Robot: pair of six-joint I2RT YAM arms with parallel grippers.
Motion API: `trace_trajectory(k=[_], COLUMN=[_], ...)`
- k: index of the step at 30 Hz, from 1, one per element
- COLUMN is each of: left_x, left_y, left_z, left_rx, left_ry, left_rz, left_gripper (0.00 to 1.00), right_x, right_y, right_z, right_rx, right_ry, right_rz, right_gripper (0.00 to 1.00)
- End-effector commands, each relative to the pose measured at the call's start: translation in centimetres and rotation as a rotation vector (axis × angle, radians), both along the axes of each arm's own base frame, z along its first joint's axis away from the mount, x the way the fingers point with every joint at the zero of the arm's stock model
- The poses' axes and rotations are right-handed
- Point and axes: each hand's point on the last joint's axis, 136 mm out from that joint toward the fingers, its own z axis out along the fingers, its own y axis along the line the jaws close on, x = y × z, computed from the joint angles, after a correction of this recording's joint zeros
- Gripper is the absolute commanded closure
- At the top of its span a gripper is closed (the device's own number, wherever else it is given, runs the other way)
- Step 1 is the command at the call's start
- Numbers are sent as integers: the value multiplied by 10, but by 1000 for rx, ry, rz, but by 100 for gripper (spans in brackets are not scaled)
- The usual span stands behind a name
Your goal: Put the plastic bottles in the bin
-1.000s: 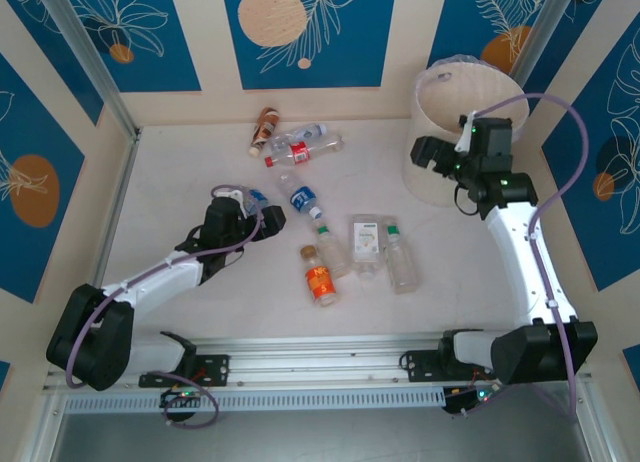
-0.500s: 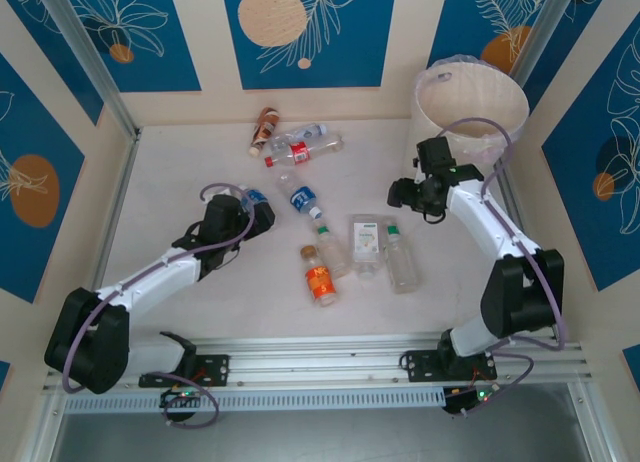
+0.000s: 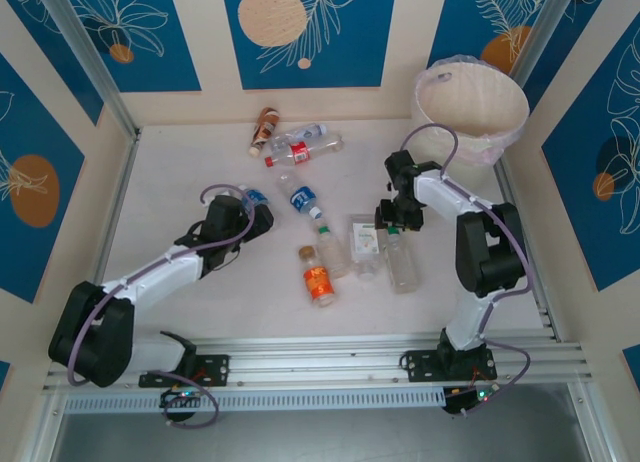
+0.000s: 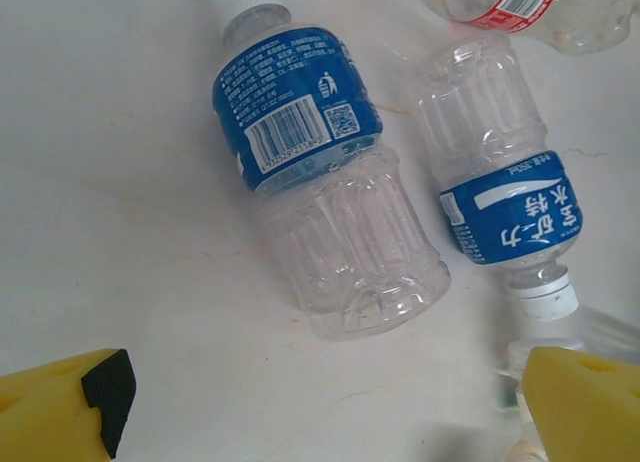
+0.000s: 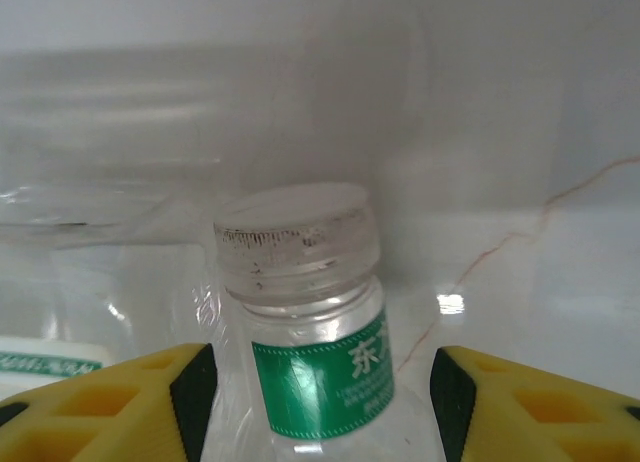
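- Swinging away from the bin (image 3: pixel 470 97), the right arm now folds low over the worktop (image 3: pixel 180 162).
- Its tip, the right end effector (image 3: pixel 392 217), straddles the green-labelled bottle (image 5: pixel 310 372) at the neck, with a gap on one side.
- Unmoved, the left end effector (image 4: pixel 330 392) hangs spread wide above a lying blue-labelled bottle (image 4: pixel 300 122).

The top camera looks steeply down from behind the black arm bases (image 3: pixel 185 367) over the whole white table (image 3: pixel 170 182). The left wrist camera hangs close above two clear blue-labelled plastic bottles (image 4: pixel 300 122). The right wrist camera sits low and very near a clear green-labelled plastic bottle (image 5: pixel 320 377). The overhead view shows both spots mid-table.
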Motion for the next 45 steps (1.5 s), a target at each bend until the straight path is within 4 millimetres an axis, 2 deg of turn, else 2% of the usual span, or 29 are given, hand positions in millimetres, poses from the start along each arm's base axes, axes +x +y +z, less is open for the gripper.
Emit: trace_trajectory(k=[1, 6, 16, 24, 29, 32, 36, 39, 42, 45], left_x=[7, 6, 6, 6, -3, -12, -14, -13, -19, -29], left_y=[4, 5, 4, -3, -32, -39, -35, -45, -56, -56], left_z=[6, 3, 2, -4, -28, -42, -42, -37, -41, -47], left_rx=[-9, -12, -19, -80, -262, -297, -291, -315, -330, -297], left_ry=[0, 10, 14, 37, 146, 205, 189, 175, 209, 247], left_rz=[26, 34, 35, 37, 21, 24, 34, -17, -60, -69], left_gripper=[0, 0, 0, 0, 0, 0, 0, 0, 0, 0], right_x=[-7, 0, 22, 32, 37, 40, 42, 44, 46, 46], right_y=[-2, -6, -7, -17, -18, -21, -27, -27, -25, -24], right_z=[-13, -29, -52, -38, -14, 3, 37, 67, 97, 123], right_rx=[-18, -54, -109, -151, -141, -150, -164, -145, -108, -74], right_ry=[75, 85, 72, -13, -105, -164, -254, -345, -444, -534], right_rz=[2, -10, -16, -25, -35, -43, -56, -58, -64, -73], right_gripper=[40, 43, 42, 55, 67, 72, 75, 77, 79, 80])
